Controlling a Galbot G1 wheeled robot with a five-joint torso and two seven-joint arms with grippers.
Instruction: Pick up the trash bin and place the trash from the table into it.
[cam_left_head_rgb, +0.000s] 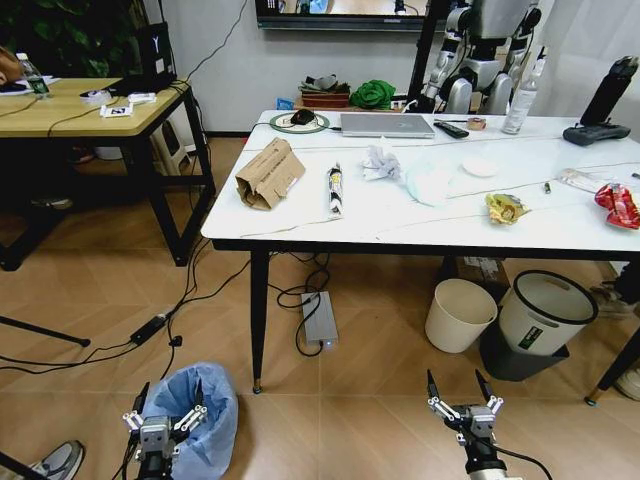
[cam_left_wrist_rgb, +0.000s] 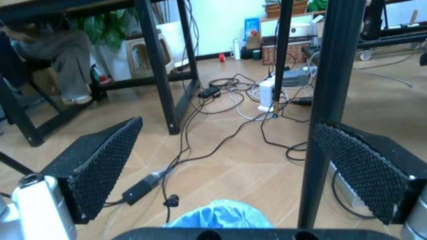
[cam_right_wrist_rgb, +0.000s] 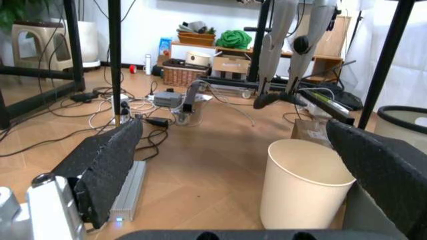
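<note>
The trash bin (cam_left_head_rgb: 200, 425), lined with a crinkly light-blue bag, stands on the floor at the lower left; its bag (cam_left_wrist_rgb: 220, 220) peeks up in the left wrist view. My left gripper (cam_left_head_rgb: 165, 398) hangs open right over the bin's near rim. My right gripper (cam_left_head_rgb: 460, 385) is open above bare floor at the lower right. On the white table (cam_left_head_rgb: 300, 235) lies the trash: crumpled brown cardboard (cam_left_head_rgb: 268, 174), a rolled wrapper (cam_left_head_rgb: 335, 188), white tissues (cam_left_head_rgb: 381, 162), a pale paper piece (cam_left_head_rgb: 430, 184), a yellow wrapper (cam_left_head_rgb: 506, 208), a red wrapper (cam_left_head_rgb: 620, 204) and a clear plastic pack (cam_left_head_rgb: 583, 180).
A laptop (cam_left_head_rgb: 387, 124), remote (cam_left_head_rgb: 451, 129) and bottle (cam_left_head_rgb: 521, 95) sit at the table's back. Under it stand a cream round bin (cam_left_head_rgb: 459, 314) (cam_right_wrist_rgb: 303, 185), a black-rimmed white bin (cam_left_head_rgb: 545, 310) and a power brick (cam_left_head_rgb: 320, 318). Cables (cam_left_head_rgb: 150, 330) cross the floor; a wooden desk (cam_left_head_rgb: 80, 110) stands left.
</note>
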